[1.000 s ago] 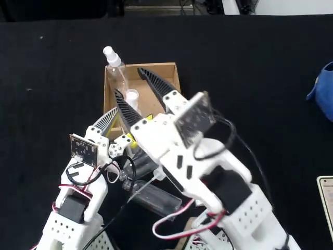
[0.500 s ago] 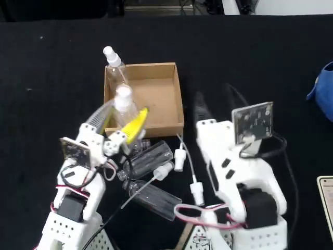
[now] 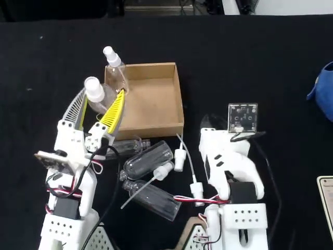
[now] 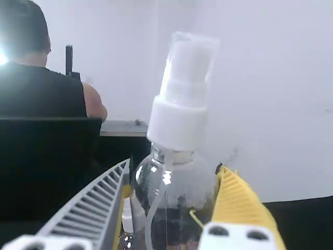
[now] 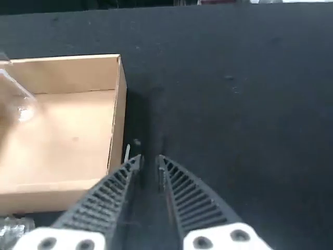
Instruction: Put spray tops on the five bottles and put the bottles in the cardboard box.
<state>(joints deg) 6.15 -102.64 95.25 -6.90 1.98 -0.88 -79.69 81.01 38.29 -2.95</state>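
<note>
My left gripper [image 3: 102,97] is shut on a clear bottle [image 3: 99,98] with a white spray top [image 3: 93,86]. It holds the bottle upright over the left wall of the cardboard box [image 3: 156,125]. The left wrist view shows that bottle [image 4: 171,192] between the grey and yellow fingers of the left gripper [image 4: 174,172]. A second capped bottle [image 3: 114,65] stands in the box's far left corner. Three clear bottles [image 3: 148,159] lie on the table in front of the box, with loose spray tops [image 3: 179,157] beside them. My right gripper [image 5: 150,159] hangs shut and empty over bare cloth right of the box [image 5: 117,104].
The black cloth covers the whole table. A blue object [image 3: 325,94] sits at the right edge and a card [image 3: 327,195] lies near the lower right corner. Both arm bases stand at the near edge.
My left gripper lifted the capped bottle and swung it left, up over the box's left wall. My right arm pulled back out of the box to the right and shut its fingers.
</note>
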